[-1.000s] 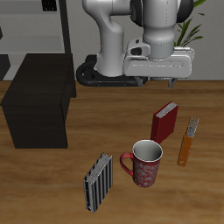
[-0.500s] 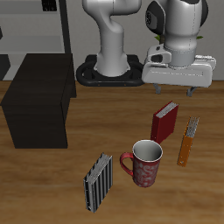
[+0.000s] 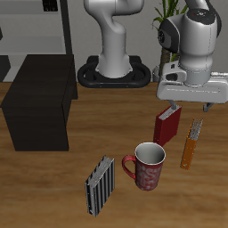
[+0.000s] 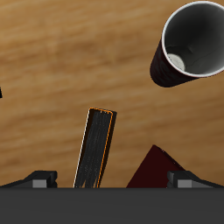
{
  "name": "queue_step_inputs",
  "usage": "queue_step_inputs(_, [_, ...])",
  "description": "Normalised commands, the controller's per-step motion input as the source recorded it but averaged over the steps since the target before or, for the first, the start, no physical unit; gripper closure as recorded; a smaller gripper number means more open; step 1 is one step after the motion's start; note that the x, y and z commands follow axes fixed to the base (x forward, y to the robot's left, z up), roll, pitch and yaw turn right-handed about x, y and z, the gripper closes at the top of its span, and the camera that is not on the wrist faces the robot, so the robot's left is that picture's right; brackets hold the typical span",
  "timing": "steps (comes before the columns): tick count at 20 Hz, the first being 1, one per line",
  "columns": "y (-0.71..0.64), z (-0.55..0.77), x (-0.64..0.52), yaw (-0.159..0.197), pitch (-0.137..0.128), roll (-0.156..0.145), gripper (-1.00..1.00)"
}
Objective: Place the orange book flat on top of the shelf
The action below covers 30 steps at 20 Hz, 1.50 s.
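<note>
The orange book [image 3: 191, 144] stands upright on the table near the front, beside the red book [image 3: 166, 125]. In the wrist view its dark top edge with orange rims [image 4: 94, 147] runs between my fingers. My gripper [image 3: 189, 103] hangs open and empty above both books, jaws wide apart; it also shows in the wrist view [image 4: 112, 181]. The shelf [image 3: 40, 102], a low black box with a flat top, stands far across the table from the gripper.
A dark red mug [image 3: 149, 166] stands just in front of the red book; it shows in the wrist view too [image 4: 191, 44]. A grey-and-black striped book [image 3: 101, 185] stands near the front edge. A grey metal rack [image 3: 44, 27] stands behind the shelf.
The gripper has moved sideways away from the robot's base and come down, from behind the red book to right above the red and orange books. It has stayed open.
</note>
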Motion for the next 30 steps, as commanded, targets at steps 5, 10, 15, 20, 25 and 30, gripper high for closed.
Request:
queue_step_inputs(5, [0.26, -0.31, 0.09, -0.002, 0.009, 0.027, -1.0])
queue_step_inputs(10, [0.24, -0.3, 0.05, 0.013, 0.01, 0.028, -1.0])
queue_step_inputs(15, [0.04, -0.21, -0.01, -0.01, 0.009, 0.019, -1.0])
queue_step_inputs(20, [0.03, -0.22, -0.03, -0.004, 0.024, 0.013, -1.0])
queue_step_inputs(25, [-0.09, -0.22, 0.01, -0.001, 0.027, -0.015, -1.0])
queue_step_inputs(30, [-0.16, -0.15, 0.04, -0.008, 0.032, -0.029, -1.0])
